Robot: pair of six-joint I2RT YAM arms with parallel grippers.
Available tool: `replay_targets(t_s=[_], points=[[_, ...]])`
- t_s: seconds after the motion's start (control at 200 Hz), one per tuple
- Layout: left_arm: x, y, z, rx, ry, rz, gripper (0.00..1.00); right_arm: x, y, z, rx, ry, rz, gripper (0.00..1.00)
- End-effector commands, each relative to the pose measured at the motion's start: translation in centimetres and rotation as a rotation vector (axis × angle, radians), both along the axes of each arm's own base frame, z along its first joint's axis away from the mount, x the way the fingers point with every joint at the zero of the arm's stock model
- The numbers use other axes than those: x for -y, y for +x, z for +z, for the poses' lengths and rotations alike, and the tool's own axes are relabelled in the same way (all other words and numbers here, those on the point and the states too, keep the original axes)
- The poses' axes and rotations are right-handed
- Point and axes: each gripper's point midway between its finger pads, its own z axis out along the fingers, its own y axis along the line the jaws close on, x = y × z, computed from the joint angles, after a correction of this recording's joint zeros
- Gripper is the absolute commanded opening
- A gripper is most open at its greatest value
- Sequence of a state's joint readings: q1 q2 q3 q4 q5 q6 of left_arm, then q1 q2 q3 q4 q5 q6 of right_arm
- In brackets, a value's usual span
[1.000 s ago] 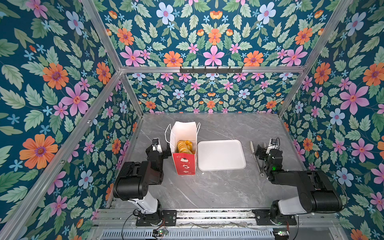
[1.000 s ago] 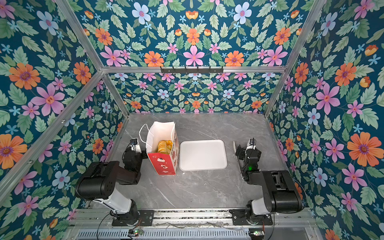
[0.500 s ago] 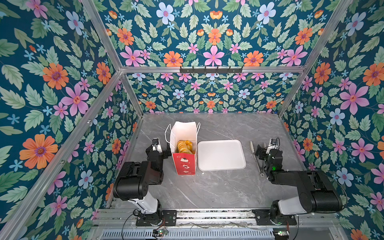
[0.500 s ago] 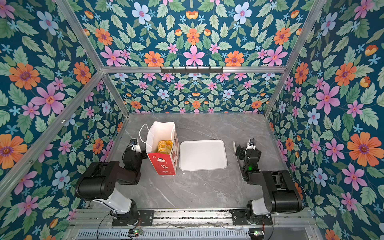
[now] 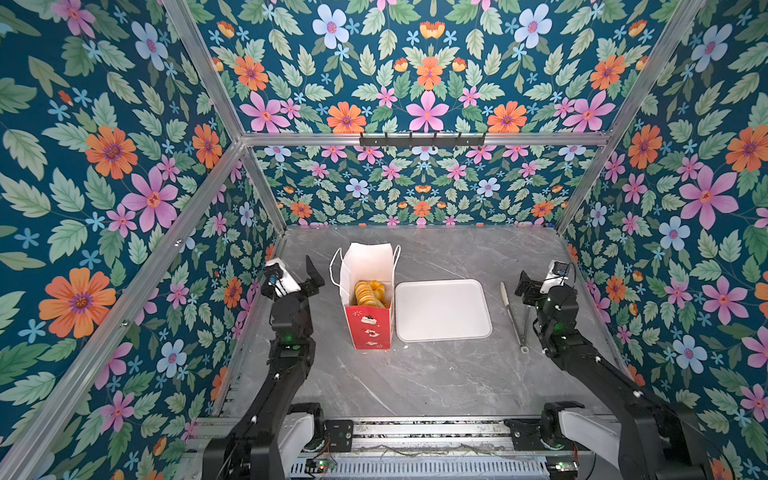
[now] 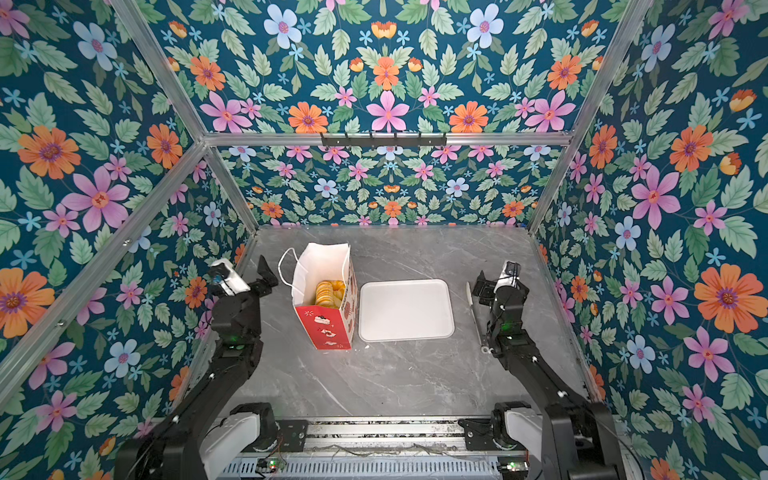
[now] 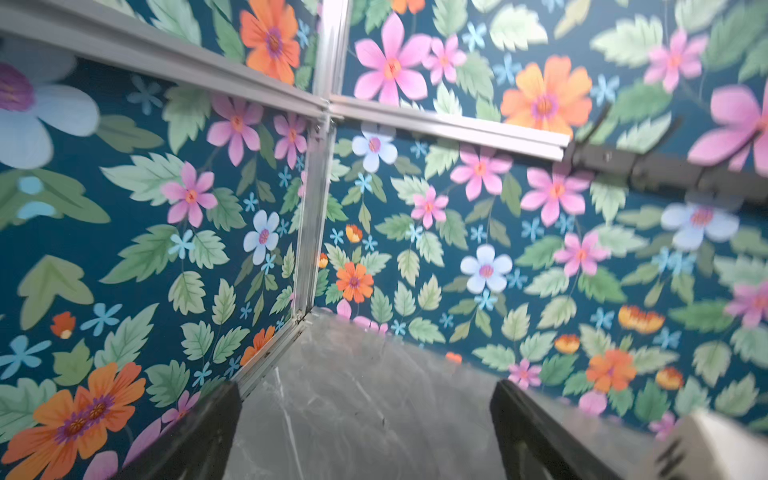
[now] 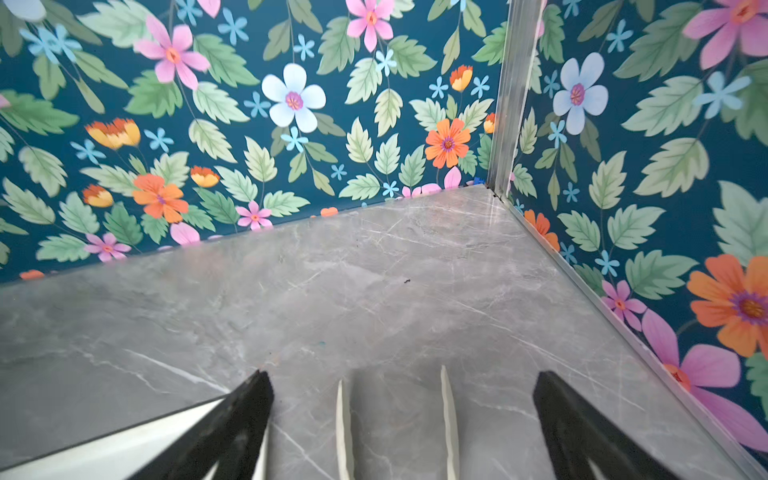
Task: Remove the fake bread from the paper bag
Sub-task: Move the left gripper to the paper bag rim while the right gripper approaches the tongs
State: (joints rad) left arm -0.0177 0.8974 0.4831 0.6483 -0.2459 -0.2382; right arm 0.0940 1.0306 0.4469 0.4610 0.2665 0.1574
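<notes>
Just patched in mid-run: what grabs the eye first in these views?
Loud floral walls enclose everything. Left of centre on the grey table, the upright red paper bag stands open with golden fake bread showing inside, a white tray beside it. The right gripper hangs open over tongs near the right wall.

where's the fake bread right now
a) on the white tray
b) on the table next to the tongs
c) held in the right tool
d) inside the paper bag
d: in a top view the fake bread shows as golden pieces down inside the open paper bag, and nothing lies on the white tray beside it.
</notes>
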Motion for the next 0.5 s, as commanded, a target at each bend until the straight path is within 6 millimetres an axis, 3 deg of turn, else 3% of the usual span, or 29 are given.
replay_targets(t_s=[0.0, 0.085, 0.155, 0.305, 0.395, 0.495], points=[[0.7, -1.8, -2.6, -0.224, -0.214, -0.042, 0.94, -2.9, -2.4, -0.7, -0.121, -0.034, 0.09, 0.99], [3.7, -4.2, -1.1, -0.255, -0.255, -0.223, 0.93, -5.1, -4.1, 1.1, -0.119, -0.08, 0.166, 0.99], [6.0, -6.9, 0.1, -0.273, -0.265, -0.358, 0.93, -6.7, -5.2, 1.7, -0.115, -0.003, 0.235, 0.99], [10.8, -11.9, 1.0, -0.388, -0.244, -0.639, 0.91, -7.9, -6.0, 0.3, -0.223, 0.12, 0.271, 0.99], [12.6, -13.0, 0.4, -0.439, -0.242, -0.756, 0.91, -8.7, -5.7, -0.8, -0.273, 0.136, 0.302, 0.99], [13.5, -12.2, -0.9, -0.49, -0.258, -0.811, 0.88, -9.2, -5.3, -1.5, -0.296, 0.161, 0.308, 0.99]])
